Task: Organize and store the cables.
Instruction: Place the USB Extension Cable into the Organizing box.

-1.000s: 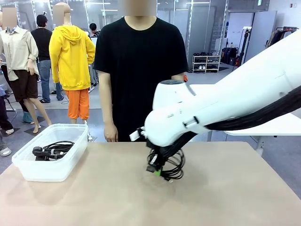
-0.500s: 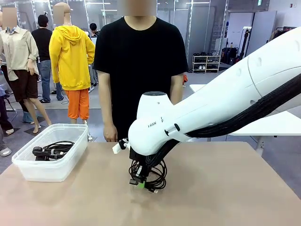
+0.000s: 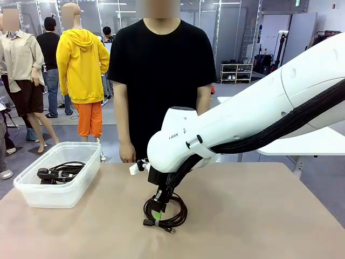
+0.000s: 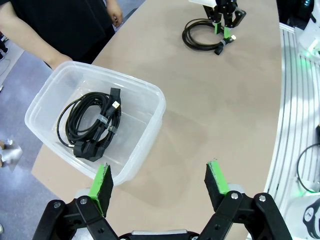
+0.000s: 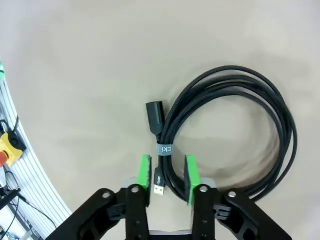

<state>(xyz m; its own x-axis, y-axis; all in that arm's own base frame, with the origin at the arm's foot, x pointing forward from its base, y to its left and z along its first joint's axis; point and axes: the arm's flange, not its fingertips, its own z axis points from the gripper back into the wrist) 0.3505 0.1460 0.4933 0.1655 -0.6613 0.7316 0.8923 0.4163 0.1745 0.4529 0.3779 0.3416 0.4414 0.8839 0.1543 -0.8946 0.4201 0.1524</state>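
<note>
Counting three coiled black cables here. One coiled cable (image 3: 166, 212) is lying flat on the tan table (image 3: 259, 216), roughly mid-table on the robot's side, and the other two coiled cables are sitting inside the clear plastic bin (image 3: 32, 191) over at the robot's left. Just the one bin, and just those two coils in it as far as I can see.

The right gripper (image 5: 166, 176) is hanging right over the table coil at its bound section, where a small tie (image 5: 162, 149) is wrapping the strands. Its two green pads (image 5: 144, 172) are standing a narrow gap apart with the cord and a USB plug (image 5: 158, 183) running between them, but they aren't looking pressed onto it, so I can't tell whether it's gripping or loose. A second plug end (image 5: 155, 115) is poking out beside the loop.

The left gripper (image 4: 159, 185) is hovering above the table's edge near the bin, fingers spread wide and holding nothing.

One person in a black T-shirt (image 3: 161, 75) is standing at the far side, one hand (image 3: 126, 154) hanging down near the table edge.
</note>
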